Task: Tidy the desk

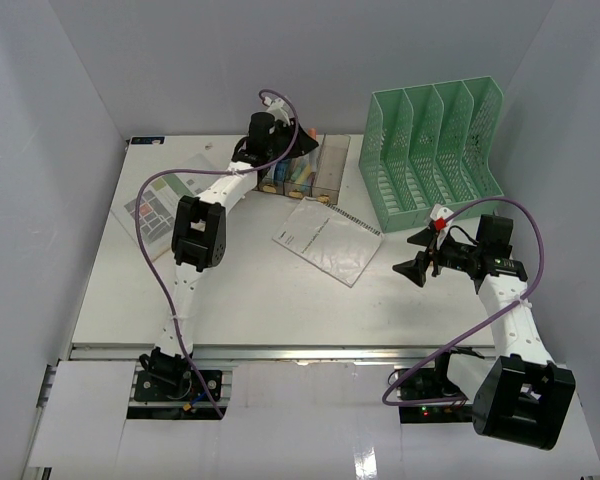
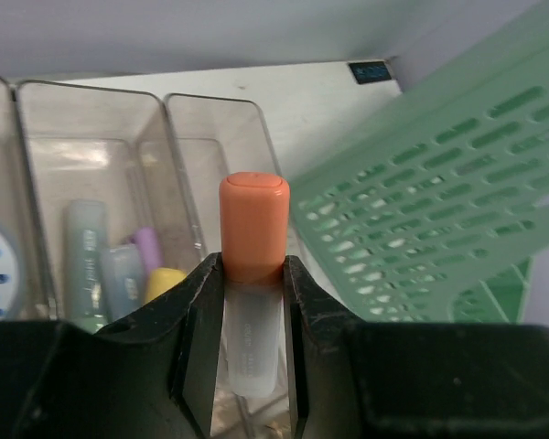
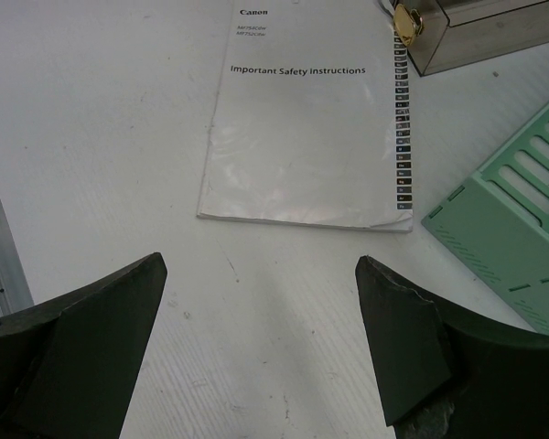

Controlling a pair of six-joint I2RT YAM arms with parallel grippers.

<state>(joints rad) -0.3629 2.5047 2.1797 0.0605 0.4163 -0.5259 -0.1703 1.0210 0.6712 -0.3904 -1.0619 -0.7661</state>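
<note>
Left gripper (image 2: 253,283) clenched on orange-capped marker (image 2: 253,224), over bins (image 2: 178,183) at far edge of desk (image 1: 240,300). Pens (image 2: 119,265) already in bins. Right gripper (image 3: 261,311) released, idle. Booklet (image 1: 325,240) just before bins and leaflet (image 1: 152,210) left of bins likely still unsorted.

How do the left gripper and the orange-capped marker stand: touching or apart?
Touching. In the left wrist view the left gripper clamps the orange-capped marker, both fingers against its sides, no gap.
</note>
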